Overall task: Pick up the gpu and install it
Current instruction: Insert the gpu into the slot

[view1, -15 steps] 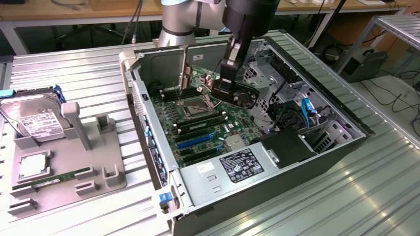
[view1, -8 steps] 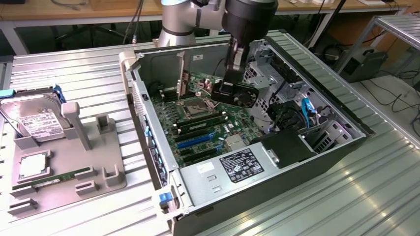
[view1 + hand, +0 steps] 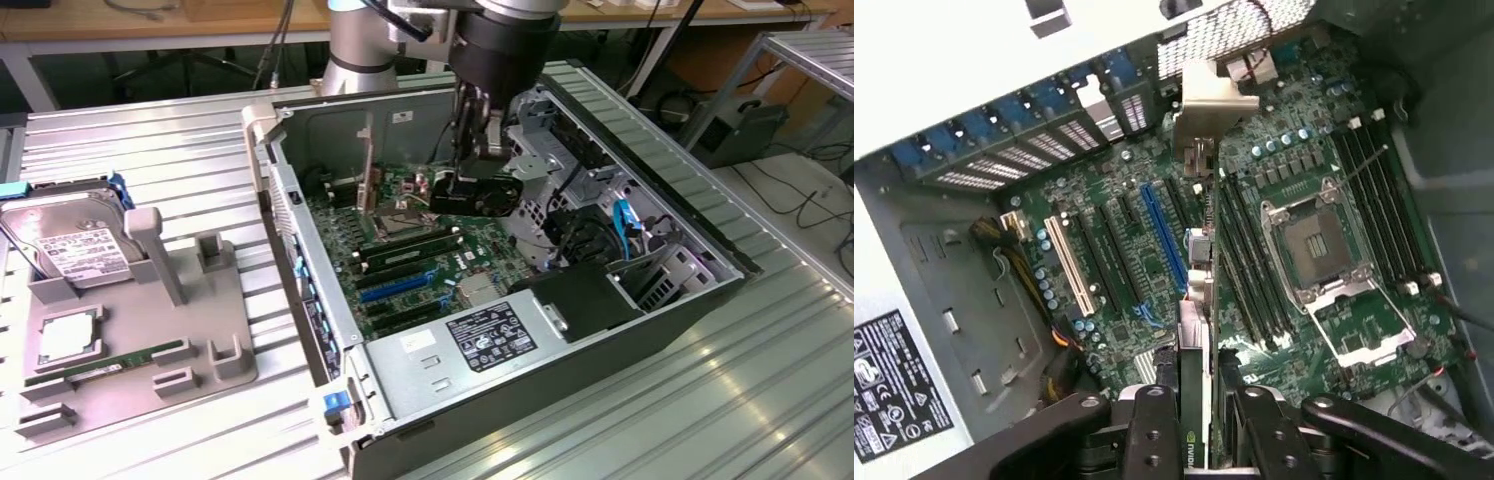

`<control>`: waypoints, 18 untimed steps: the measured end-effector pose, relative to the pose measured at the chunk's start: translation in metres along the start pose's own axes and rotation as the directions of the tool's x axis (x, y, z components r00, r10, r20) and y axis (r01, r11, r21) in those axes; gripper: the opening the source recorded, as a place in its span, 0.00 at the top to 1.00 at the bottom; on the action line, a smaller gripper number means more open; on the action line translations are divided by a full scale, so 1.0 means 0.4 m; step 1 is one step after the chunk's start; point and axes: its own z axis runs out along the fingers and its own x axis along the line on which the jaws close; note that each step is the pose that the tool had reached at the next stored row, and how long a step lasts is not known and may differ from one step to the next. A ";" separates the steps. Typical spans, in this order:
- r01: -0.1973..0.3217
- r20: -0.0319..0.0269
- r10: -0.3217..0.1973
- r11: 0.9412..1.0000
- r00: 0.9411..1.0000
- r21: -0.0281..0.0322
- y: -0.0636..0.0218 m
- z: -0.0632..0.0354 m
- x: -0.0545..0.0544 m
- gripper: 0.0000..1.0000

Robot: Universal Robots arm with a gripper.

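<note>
The gpu (image 3: 1196,320) shows edge-on as a thin card with a silver bracket (image 3: 1206,100) at its far end. My gripper (image 3: 1194,405) is shut on it, with one black finger (image 3: 1154,425) on each side of the card. The card is held on edge well above the green motherboard (image 3: 1124,300), between the blue slot (image 3: 1164,240) and the memory slots. It does not sit in a slot. In the exterior view my gripper (image 3: 470,195) is over the open computer case (image 3: 287,250), and the gpu (image 3: 400,185) reaches toward the case's rear wall.
A grey holder tray (image 3: 200,340) on the exterior view's left carries a silver hard drive (image 3: 74,245) and a green RAM stick (image 3: 114,362). Inside the case are the power supply (image 3: 501,335), drive cages (image 3: 587,200), cables and the open CPU socket (image 3: 1314,240).
</note>
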 end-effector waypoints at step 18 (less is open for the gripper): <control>0.357 -0.002 -0.357 0.934 0.934 -0.001 0.009 0.078 0.004 0.74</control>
